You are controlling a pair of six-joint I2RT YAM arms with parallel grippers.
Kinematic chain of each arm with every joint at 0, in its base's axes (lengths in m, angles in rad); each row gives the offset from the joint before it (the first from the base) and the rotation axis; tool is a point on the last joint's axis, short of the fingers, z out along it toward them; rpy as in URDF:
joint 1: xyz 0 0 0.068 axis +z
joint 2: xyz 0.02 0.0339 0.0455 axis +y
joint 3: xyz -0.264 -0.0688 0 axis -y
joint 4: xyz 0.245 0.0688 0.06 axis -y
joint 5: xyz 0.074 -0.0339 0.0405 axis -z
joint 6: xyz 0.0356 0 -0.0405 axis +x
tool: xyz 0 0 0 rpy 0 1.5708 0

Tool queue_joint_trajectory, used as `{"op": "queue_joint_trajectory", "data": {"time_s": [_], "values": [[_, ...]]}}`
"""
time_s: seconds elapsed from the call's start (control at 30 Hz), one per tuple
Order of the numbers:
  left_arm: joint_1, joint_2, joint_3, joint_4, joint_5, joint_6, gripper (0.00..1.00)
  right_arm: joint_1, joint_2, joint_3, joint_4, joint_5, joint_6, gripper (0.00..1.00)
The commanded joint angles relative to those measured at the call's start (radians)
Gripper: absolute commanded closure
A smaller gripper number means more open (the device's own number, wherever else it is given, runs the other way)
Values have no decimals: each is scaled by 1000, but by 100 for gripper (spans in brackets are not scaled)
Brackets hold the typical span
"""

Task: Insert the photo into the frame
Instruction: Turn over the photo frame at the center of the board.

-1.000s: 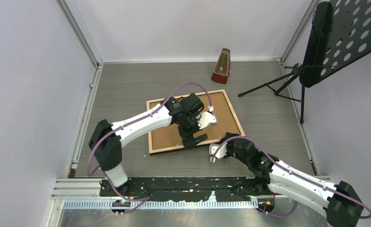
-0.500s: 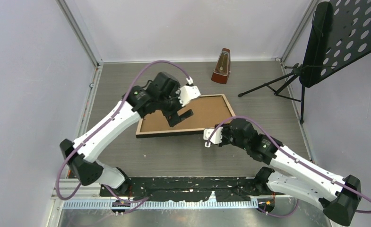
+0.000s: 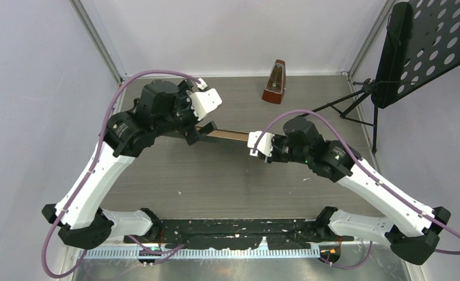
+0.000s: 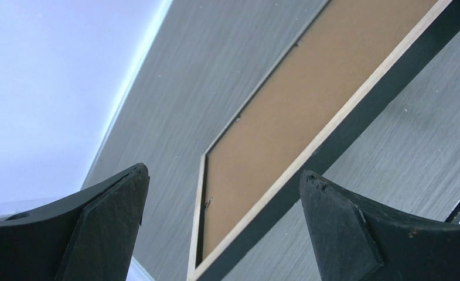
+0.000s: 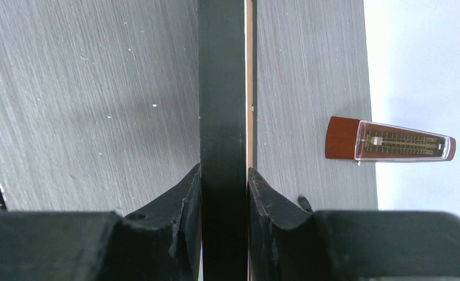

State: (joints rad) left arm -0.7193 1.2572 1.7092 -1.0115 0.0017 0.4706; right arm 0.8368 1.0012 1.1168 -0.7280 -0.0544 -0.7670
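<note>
**mo_92:** When you look from above, where's the frame? I only see a thin strip over the table.

**kit:** Yep, it's edge-on between the arms. The right gripper is on its right end and the left gripper is by its left end. The metronome is well behind. Left wrist cam: fingers spread wide with nothing in them, and the frame's brown back sits tilted beyond. Right wrist cam: both pads are clamped on the frame's black edge.

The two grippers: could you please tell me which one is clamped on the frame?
The right gripper: it pinches both faces of the frame, which is held on edge. The left gripper stands wide open, gripping nothing.
</note>
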Motion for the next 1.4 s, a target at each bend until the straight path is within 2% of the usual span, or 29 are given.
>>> {"op": "queue_joint_trajectory", "data": {"time_s": [0.0,0.27,0.47,0.73,0.93,1.1,1.37], "values": [[4,-35,48,-7,-46,12,0,-1,23,144,-37,-39,69,94],[5,-55,21,18,-66,-18,0,-35,106,338,-144,-92,153,94],[6,-63,-10,43,-72,-38,1,-90,148,421,-181,-169,231,94],[6,-59,33,32,-72,-60,0,-114,208,510,-209,-202,311,94],[6,-72,29,47,-95,-102,1,-177,257,568,-201,-256,413,94],[8,-70,31,50,-100,-115,0,-293,294,624,-187,-371,520,94],[14,-64,15,63,-97,-123,0,-406,348,602,-143,-469,628,94]]}}
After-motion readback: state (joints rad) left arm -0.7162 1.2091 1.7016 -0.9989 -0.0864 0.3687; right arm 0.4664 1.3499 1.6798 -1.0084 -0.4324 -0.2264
